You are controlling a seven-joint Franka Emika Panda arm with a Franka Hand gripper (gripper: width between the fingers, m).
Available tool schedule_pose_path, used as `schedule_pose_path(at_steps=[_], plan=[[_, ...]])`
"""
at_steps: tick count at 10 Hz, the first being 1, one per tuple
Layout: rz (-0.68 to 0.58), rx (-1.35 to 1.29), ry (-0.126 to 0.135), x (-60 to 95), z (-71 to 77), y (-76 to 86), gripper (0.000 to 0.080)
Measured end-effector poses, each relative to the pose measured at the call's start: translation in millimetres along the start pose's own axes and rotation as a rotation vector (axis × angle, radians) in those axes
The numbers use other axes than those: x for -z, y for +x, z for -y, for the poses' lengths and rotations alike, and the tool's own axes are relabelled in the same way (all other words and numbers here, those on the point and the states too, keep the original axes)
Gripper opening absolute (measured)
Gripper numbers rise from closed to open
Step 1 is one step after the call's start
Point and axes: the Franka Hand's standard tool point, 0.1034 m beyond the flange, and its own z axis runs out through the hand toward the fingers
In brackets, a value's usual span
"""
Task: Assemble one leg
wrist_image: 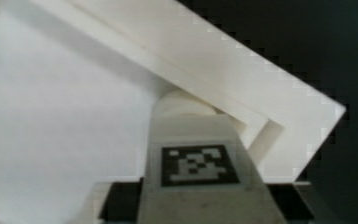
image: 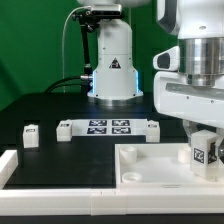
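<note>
My gripper is shut on the leg, a small white block with a black-and-white tag. It holds the leg upright over the corner of the large white tabletop at the exterior view's right. In the wrist view the leg stands between my dark fingers, tag facing the camera, close to the inside of the tabletop's raised corner rim. Whether the leg touches the tabletop is hidden.
The marker board lies behind the tabletop. A spare leg stands on the black table at the exterior view's left. Small white pieces sit at the board's ends. A white rail runs along the front left. The robot base stands at the back.
</note>
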Motion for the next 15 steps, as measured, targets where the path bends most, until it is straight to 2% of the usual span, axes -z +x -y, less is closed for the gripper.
schedule_pose_path(at_steps=[1, 4, 5, 6, 7, 9, 11, 13, 15], plan=[[0.002, -0.167, 0.003, -0.3, 0.2, -0.1, 0.0291], [0.001, -0.119, 0.003, -0.3, 0.2, -0.4, 0.0292], [0.002, -0.102, 0.003, -0.2, 0.4, -0.9, 0.0538], [0.0, -0.041, 0.003, -0.2, 0.4, -0.9, 0.0538], [-0.002, 0.099, 0.004, -0.4, 0.3, -0.7, 0.063], [-0.013, 0.273, 0.014, -5.0, -2.8, -4.7, 0.0643], [-0.016, 0.501, 0.011, -4.8, -2.5, -8.1, 0.0649], [-0.019, 0.736, 0.003, -3.0, -0.9, -7.0, 0.0649], [-0.029, 1.029, -0.016, 3.0, 5.2, -2.6, 0.0649]])
